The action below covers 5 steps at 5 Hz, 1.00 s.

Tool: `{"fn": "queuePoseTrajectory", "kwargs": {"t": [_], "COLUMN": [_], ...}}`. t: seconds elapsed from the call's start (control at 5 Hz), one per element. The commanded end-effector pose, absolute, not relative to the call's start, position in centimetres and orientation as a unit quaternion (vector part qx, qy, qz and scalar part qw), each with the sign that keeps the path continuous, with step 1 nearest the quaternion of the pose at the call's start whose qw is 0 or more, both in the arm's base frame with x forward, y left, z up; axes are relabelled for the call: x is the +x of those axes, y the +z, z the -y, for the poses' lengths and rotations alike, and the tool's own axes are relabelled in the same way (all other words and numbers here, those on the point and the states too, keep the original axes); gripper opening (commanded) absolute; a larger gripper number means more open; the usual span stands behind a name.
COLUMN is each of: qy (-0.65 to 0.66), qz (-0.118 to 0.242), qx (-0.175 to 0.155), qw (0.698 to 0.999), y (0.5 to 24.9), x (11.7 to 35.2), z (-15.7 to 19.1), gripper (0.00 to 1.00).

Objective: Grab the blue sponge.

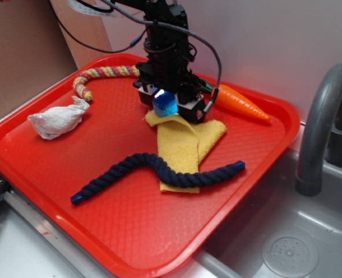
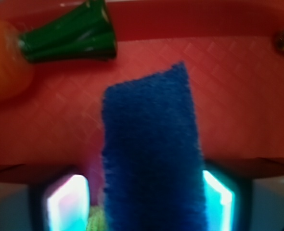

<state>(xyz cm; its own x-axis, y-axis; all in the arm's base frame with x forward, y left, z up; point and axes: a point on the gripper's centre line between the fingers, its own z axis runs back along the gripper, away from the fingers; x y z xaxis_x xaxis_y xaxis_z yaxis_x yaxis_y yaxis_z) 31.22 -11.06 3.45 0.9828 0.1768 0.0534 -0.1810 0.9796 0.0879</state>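
Note:
The blue sponge (image 1: 164, 105) stands on the red tray (image 1: 101, 202), at the far end of the yellow cloth (image 1: 179, 147). My gripper (image 1: 170, 108) is lowered straight over it. In the wrist view the blue sponge (image 2: 151, 154) fills the space between the two glowing fingers. The right finger (image 2: 218, 197) lies against its side. The left finger (image 2: 67, 202) stands a little apart from it, with a strip of yellow cloth (image 2: 96, 220) showing in the gap. My gripper (image 2: 144, 195) is open around the sponge.
A dark navy rope (image 1: 153, 174) lies across the cloth. A toy carrot (image 1: 240, 103) rests near the tray's back rim, its green top (image 2: 70, 36) just ahead of the sponge. A striped rope (image 1: 101, 75) and a crumpled white wad (image 1: 58, 120) lie left. A sink and faucet (image 1: 324, 127) are right.

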Motion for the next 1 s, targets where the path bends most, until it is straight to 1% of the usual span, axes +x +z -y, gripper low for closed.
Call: {"fn": "queuePoseTrajectory", "kwargs": {"t": [0.0, 0.2, 0.4, 0.6, 0.8], "qy": [0.149, 0.177, 0.168, 0.113, 0.068], "qz": [0.098, 0.112, 0.106, 0.091, 0.101], "qx": [0.007, -0.016, -0.013, -0.017, -0.06], "qw": [0.984, 0.978, 0.98, 0.989, 0.991], "y": [15.1, 20.0, 25.0, 28.4, 27.7], "x": [29.3, 27.4, 24.7, 21.3, 19.5], "z": [8.7, 7.5, 7.1, 6.2, 4.0], "gripper": [0.0, 0.0, 0.0, 0.0, 0.0]}}
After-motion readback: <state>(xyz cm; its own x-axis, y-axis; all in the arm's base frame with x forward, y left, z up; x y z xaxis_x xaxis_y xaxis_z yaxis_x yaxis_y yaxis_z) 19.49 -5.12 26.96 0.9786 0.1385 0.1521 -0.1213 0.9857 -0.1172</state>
